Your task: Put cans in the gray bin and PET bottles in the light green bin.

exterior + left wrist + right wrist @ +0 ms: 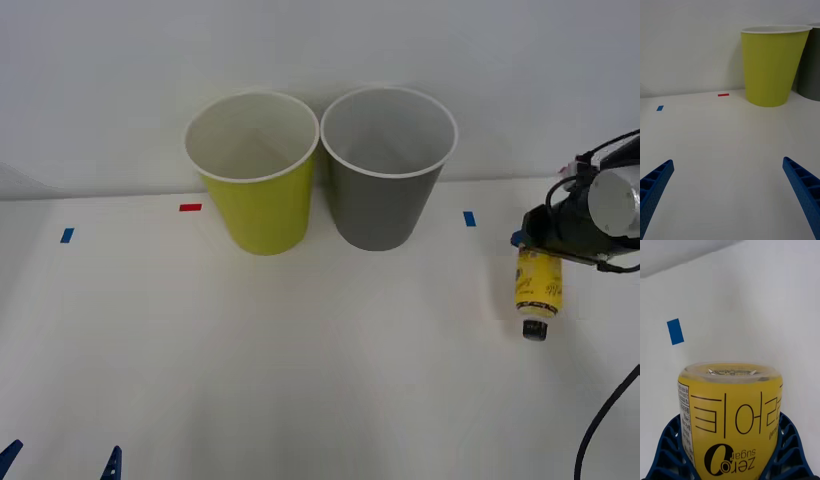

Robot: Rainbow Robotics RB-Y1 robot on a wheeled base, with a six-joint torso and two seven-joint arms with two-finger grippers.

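Nearest you, at the near-left corner of the surface (300, 370), your left gripper (730, 198) is raised and parked, its two blue fingers (655, 183) spread wide apart with nothing between them, facing across the white top toward the bins.

Over by the right edge, your right gripper (528, 240) is reaching in from the right side with its black wrist body and cables behind it, and it is clamping the PET bottle (538, 283). In the right wrist view the ribbed blue fingers (666, 450) are pressing on both sides of the yellow label, so the bottle (730, 416) is filling the space between them. You are holding it by its base end; in the front view its long axis is running from the back edge toward the near edge, with the clear base toward the back and the black cap (535, 330) pointing toward the near edge. Whether it is resting on the surface or hanging just above it, I cannot tell.

The light green bin (255, 190) and the gray bin (385, 185) are standing upright side by side at the back edge, rims almost touching, green on the left. The bottle is well apart from both, to the right of the gray one, just beside a blue tape mark (469, 218).
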